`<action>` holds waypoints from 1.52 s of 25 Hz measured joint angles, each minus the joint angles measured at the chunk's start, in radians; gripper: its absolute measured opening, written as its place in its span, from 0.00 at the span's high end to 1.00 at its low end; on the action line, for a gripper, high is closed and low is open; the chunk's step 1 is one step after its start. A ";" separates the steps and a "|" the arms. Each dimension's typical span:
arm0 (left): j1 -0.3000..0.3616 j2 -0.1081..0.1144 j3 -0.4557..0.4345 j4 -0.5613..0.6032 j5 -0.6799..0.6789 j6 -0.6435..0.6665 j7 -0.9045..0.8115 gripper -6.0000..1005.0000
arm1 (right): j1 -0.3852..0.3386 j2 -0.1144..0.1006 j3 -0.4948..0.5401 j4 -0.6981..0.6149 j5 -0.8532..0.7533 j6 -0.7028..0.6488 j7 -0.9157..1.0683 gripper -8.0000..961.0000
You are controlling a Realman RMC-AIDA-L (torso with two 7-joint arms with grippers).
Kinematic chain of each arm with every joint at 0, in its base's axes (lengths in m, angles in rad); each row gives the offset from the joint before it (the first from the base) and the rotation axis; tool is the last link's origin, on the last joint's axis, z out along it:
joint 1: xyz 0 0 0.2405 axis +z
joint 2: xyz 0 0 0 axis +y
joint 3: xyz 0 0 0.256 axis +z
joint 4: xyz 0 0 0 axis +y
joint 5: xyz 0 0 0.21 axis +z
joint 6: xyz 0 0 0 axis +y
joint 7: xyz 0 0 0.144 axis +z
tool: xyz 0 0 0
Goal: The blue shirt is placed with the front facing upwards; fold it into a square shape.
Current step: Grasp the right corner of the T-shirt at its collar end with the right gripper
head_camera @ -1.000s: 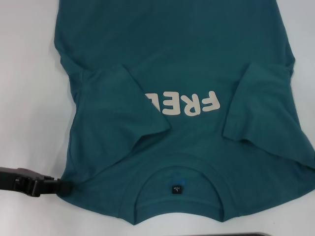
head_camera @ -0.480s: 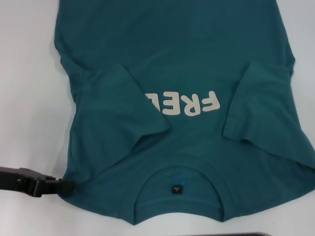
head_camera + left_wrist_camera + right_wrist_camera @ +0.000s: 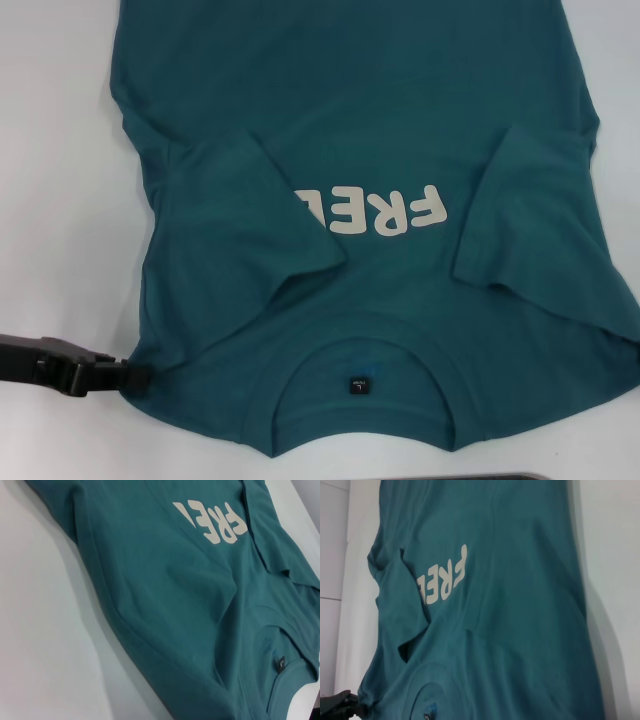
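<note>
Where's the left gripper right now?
Head view: the left gripper sits low on the left, at the shoulder edge of the dark teal-blue cotton shirt, left of the ribbed collar.

Left wrist cam: blue shirt (image 3: 170, 605) on white table (image 3: 40, 645).
You see the shirt spread front up, cream lettering (image 3: 212, 522) partly covered by a folded-in sleeve (image 3: 280, 540); black neck label (image 3: 281, 665) sits inside the ribbed collar (image 3: 272, 640).

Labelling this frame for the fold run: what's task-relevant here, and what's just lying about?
Part of the job:
- blue shirt, front up, both sleeves folded inward
- left pincer, at the shirt's shoulder edge near the collar

Just there:
- white table under the shirt
- dark object at the near edge of the head view, identity unclear
</note>
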State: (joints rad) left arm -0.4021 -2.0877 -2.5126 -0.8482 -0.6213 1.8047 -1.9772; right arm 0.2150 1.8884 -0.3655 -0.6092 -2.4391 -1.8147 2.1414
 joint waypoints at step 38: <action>-0.003 0.002 -0.001 0.000 -0.001 -0.007 0.005 0.92 | 0.021 0.006 -0.006 -0.001 -0.008 0.004 0.011 0.89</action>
State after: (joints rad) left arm -0.4050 -2.0862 -2.5137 -0.8482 -0.6222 1.7977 -1.9726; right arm 0.2363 1.8945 -0.3718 -0.6104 -2.4475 -1.8106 2.1522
